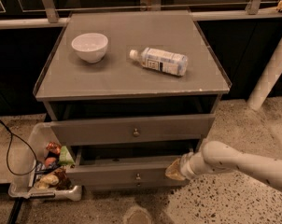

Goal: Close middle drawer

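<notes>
The hand (174, 171), grip state unclear, touches the right front end of the open middle drawer (108, 174).

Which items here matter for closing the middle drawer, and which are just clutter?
Job: middle drawer, pulled out; hand at its right front end.
Lying about: bowl and bottle on cabinet top; taller-fronted drawer above; bin of snacks on floor.
</notes>
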You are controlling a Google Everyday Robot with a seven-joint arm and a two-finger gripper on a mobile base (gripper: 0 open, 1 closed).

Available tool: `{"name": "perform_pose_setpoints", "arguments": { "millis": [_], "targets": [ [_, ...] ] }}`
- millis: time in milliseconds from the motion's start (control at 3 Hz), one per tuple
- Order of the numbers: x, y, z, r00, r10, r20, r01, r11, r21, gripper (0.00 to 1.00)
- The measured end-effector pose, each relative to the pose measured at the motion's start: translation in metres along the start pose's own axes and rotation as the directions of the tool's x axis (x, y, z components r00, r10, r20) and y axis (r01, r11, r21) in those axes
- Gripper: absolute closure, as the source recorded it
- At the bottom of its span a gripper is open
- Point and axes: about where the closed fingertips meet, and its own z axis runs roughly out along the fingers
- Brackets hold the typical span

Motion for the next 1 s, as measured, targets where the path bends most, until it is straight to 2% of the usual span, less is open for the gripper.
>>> {"name": "perform_pose_setpoints", "arguments": {
  "millis": [333,667,1000],
  "targets": [
    [-0.0018,0.0018,0.0027,1.000,-0.004,-0.002,0.004,1.0000,-0.008,1.00],
    [-0.0019,0.0018,0.0027,1.000,-0.004,-0.002,0.004,1.0000,-0.008,0.81],
    [-0.0019,0.0018,0.0028,1.000,-0.004,-0.002,0.004,1.0000,-0.008,0.58]
  ]
}}
